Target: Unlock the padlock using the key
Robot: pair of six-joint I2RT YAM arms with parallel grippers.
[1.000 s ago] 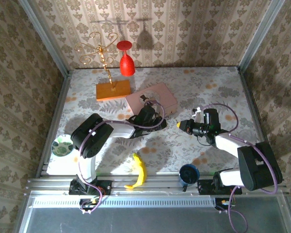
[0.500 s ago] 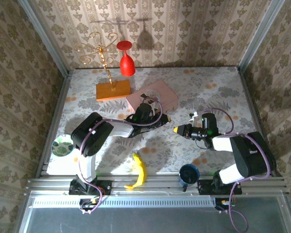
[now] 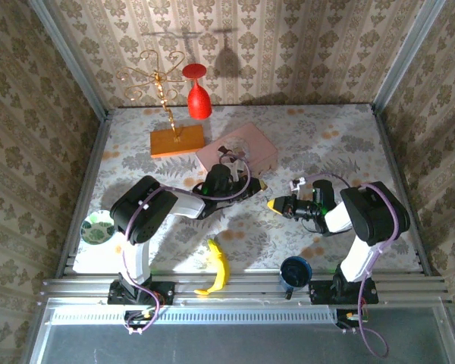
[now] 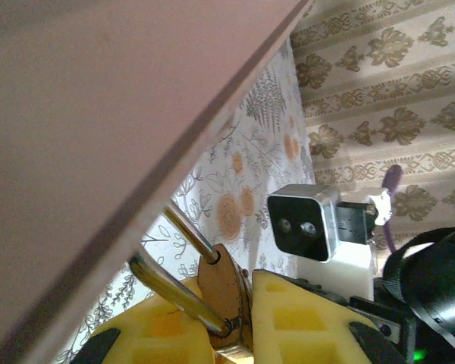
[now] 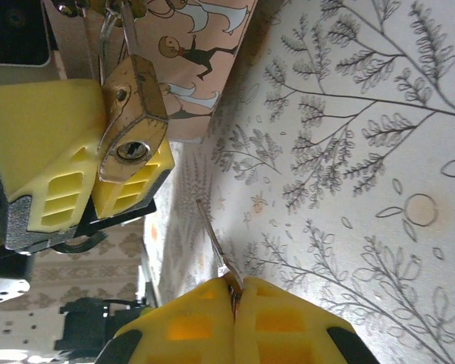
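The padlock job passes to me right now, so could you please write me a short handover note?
Left gripper: shut on the padlock, its body pinched between the yellow fingers. The shackle reaches up to the edge of the pink box.
Right gripper: shut on the key, blade pointing out towards the padlock.
Done: both pieces are gripped, and the keyhole faces the key.
To do: the key tip is short of the keyhole, with a gap between. Line it up, insert, turn, and free the shackle, which looks closed.
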